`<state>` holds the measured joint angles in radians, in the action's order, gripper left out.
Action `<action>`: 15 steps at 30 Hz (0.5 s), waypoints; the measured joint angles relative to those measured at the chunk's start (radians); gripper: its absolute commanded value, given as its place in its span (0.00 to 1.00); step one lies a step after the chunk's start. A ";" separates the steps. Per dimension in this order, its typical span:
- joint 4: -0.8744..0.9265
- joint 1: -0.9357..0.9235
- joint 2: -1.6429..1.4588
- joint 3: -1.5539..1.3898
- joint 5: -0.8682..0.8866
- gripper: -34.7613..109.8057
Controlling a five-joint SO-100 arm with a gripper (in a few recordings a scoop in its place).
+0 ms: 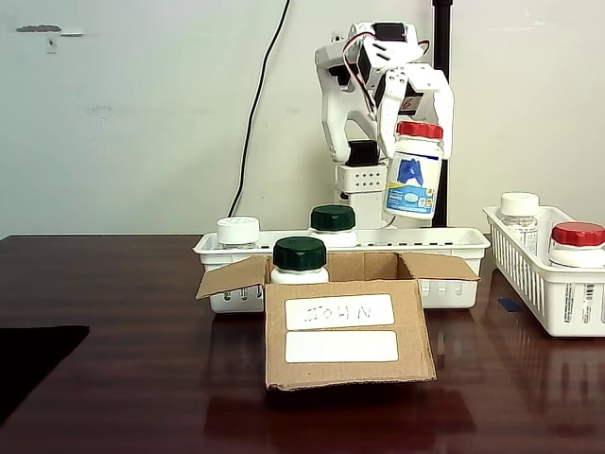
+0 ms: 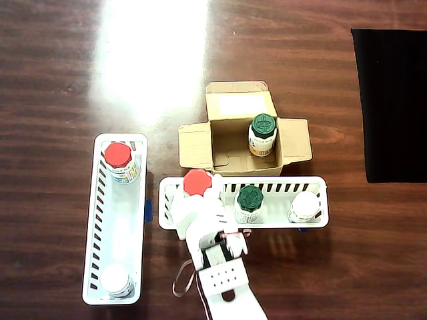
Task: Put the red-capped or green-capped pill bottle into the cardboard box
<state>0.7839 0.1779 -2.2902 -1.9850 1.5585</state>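
My white gripper (image 1: 419,130) is shut on the red-capped pill bottle (image 1: 413,180), gripping it at the cap. The bottle hangs slightly tilted in the air, above the right end of the long white basket (image 1: 456,248). From overhead, the red cap (image 2: 197,181) and gripper (image 2: 200,193) sit over the basket's left end (image 2: 167,200), just behind the box. The brown cardboard box (image 1: 345,331) stands open in front of the basket, with two white labels on its front. A green-capped bottle (image 1: 300,260) stands inside the box (image 2: 227,143), on its right side overhead (image 2: 263,133).
The long basket holds a green-capped bottle (image 2: 250,198) and a white-capped one (image 2: 305,205). A second white basket (image 2: 100,200) holds a red-capped bottle (image 2: 118,155) and a white-capped one (image 2: 117,280). A black mat (image 2: 390,103) lies at the table's edge.
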 measured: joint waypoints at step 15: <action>-0.012 -0.184 0.469 0.360 0.020 0.25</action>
<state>0.7716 -0.0061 -1.8208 -1.6245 1.5785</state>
